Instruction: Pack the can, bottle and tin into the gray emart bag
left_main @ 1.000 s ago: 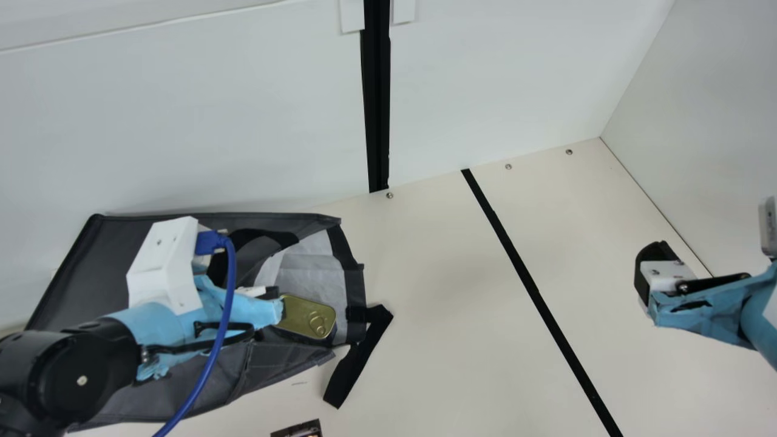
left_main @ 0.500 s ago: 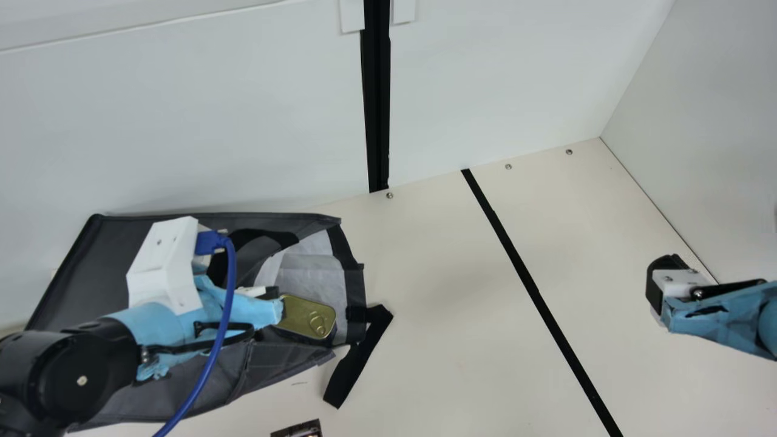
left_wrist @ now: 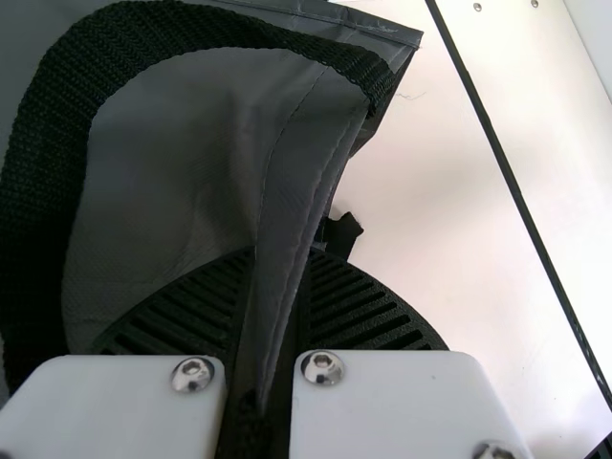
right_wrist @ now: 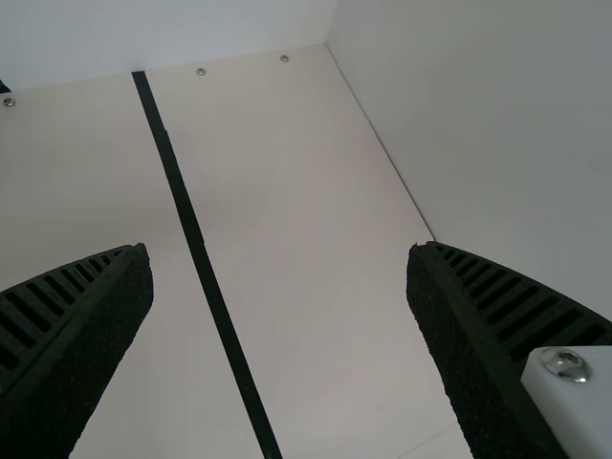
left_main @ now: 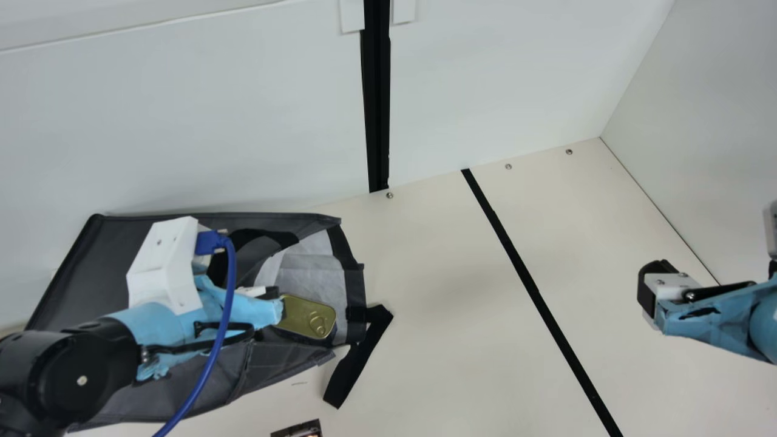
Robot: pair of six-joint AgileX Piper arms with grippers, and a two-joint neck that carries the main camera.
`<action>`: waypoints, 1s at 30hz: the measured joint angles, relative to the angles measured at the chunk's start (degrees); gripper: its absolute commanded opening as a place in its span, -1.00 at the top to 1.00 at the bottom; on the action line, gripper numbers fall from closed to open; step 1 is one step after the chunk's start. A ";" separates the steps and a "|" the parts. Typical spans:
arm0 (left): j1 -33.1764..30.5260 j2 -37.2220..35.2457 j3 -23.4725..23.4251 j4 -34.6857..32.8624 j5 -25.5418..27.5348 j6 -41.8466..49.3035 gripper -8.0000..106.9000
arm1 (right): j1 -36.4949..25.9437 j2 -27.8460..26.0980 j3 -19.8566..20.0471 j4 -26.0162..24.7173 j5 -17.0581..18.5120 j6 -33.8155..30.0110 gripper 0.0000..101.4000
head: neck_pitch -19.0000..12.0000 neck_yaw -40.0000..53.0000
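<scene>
In the main view, I see the tin [left_main: 301, 308] lying at the open mouth of the gray bag [left_main: 67, 285]; the can and bottle I can't account for, so packing looks part-done at least. A dark item [left_main: 297, 430] at the near edge bears markings I can't read. In the left wrist view, the left gripper [left_wrist: 280, 268] has its fingers clenched on the bag's edge. In the right wrist view, the right gripper's [right_wrist: 279, 251] fingers are spread apart, over the counter [right_wrist: 306, 316].

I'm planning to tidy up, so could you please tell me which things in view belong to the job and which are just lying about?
For the job:
- gray bag, edge gripped by left tool
- tin, in the bag's mouth
- right tool, open

Just lying about:
- black tape line
- perhaps the cut-off dark item; I can't tell what it is
</scene>
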 measured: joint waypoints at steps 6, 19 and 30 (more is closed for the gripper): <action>0.00 0.00 0.00 0.00 0.00 0.00 0.68 | 1.79 0.99 -0.36 0.19 0.00 0.49 -0.79 | 0.00 0.09; 0.00 0.00 0.00 0.00 0.00 0.00 0.68 | 8.80 4.66 -1.72 -1.72 -0.08 5.80 -0.79 | 0.00 0.00; 0.00 0.00 0.00 0.00 0.00 0.00 0.68 | 14.17 7.58 -1.03 -1.49 -1.54 9.80 -0.79 | 0.00 0.00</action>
